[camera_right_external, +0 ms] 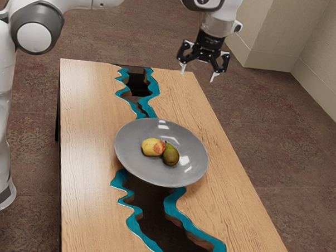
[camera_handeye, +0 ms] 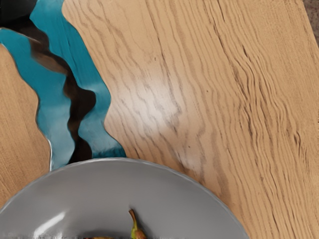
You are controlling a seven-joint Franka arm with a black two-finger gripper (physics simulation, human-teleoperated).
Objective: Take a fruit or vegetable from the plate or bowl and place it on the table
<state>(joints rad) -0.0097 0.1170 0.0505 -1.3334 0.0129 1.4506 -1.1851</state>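
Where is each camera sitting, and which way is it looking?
Exterior view: beside my arm, looking down across the wooden table at the gray plate, with the green pear and red-yellow fruit on it. My arm and open gripper show in it.
Wrist view: at my arm's end, by the gripper, looking down at the table, part of the plate and the pear's stem.
Both see the table, its teal strips, the plate and the pear.

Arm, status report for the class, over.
Gripper open, empty. Green pear, yellow-red fruit both on plate. They touch; either might crowd a grasp on the other.
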